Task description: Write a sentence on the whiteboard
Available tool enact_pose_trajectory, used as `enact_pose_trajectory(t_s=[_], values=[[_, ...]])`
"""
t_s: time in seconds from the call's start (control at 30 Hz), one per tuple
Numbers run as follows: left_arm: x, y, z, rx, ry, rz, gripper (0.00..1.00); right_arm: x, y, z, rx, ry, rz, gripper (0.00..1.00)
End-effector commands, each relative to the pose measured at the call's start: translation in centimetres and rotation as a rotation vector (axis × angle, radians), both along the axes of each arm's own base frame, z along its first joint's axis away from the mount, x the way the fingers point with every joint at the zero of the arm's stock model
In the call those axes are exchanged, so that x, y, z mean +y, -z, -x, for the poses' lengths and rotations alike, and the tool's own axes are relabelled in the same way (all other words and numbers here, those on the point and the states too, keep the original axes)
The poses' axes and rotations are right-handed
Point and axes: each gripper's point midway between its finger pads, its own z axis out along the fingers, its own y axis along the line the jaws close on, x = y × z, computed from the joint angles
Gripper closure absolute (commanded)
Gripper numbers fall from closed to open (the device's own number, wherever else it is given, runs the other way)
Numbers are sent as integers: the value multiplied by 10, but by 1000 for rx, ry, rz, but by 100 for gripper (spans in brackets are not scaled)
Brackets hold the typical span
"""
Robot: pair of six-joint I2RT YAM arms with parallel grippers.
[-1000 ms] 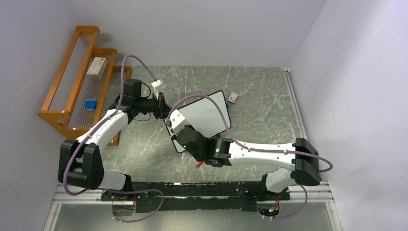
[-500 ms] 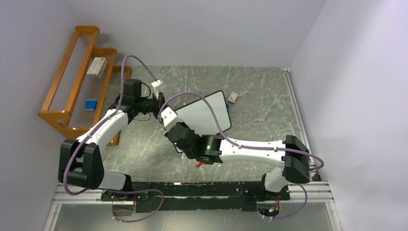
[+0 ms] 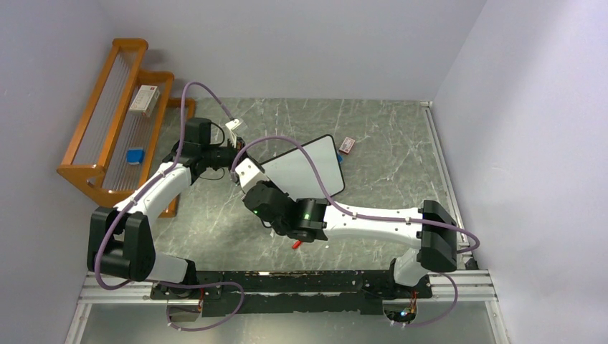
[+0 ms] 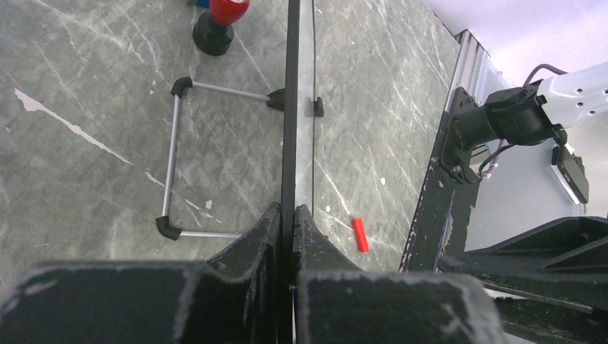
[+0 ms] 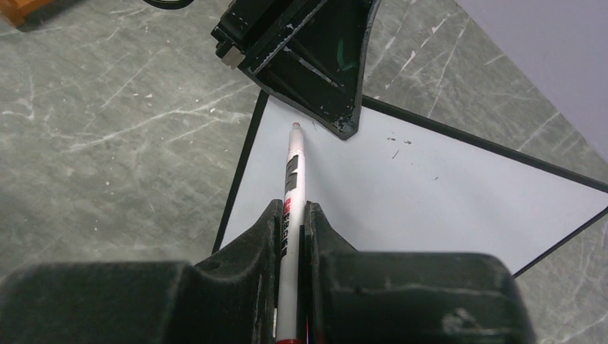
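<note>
Veined marble tabletop point(image 3: 387, 143), left tool point(image 4: 288, 213) pinching black-framed whiteboard point(image 5: 430, 193), right tool point(image 5: 292, 215) pinching cylindrical marker point(image 5: 294, 161)

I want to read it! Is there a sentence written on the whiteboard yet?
No, the whiteboard shows only a few tiny specks, with the marker tip near its edge.

Wooden rack point(image 3: 130, 44) with small box point(image 3: 144, 100), perhaps a blue eraser point(image 3: 135, 155)

The right claw point(image 5: 290, 222) is clamped on a white marker point(image 5: 294, 172), its tip over the whiteboard point(image 5: 430, 193) near the corner. Just beyond the tip, the dark left claw point(image 5: 308, 57) overlaps the board's edge above the grey marbled desk point(image 5: 107, 143).
</note>
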Motion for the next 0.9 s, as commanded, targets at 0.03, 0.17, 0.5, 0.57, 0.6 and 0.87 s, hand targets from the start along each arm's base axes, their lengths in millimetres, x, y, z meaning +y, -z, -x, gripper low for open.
enact_pose_trajectory(t_s=[0.03, 0.17, 0.5, 0.57, 0.6, 0.87], values=[[0, 24, 6, 52, 0, -52, 95, 6, -2, 2, 19, 1, -5, 100], [-1, 24, 6, 53, 2, -50, 95, 8, -2, 0, 15, 2, -2, 100], [-1, 24, 6, 52, 7, -46, 95, 9, -1, -3, 1, 18, 1, 100], [-1, 23, 6, 51, 6, -47, 95, 9, 1, -3, 2, 16, 4, 100], [-1, 24, 6, 53, 6, -48, 95, 9, 1, -3, 3, 16, 5, 100], [-1, 24, 7, 56, 8, -47, 95, 10, 6, -4, 4, 23, 28, 100]])
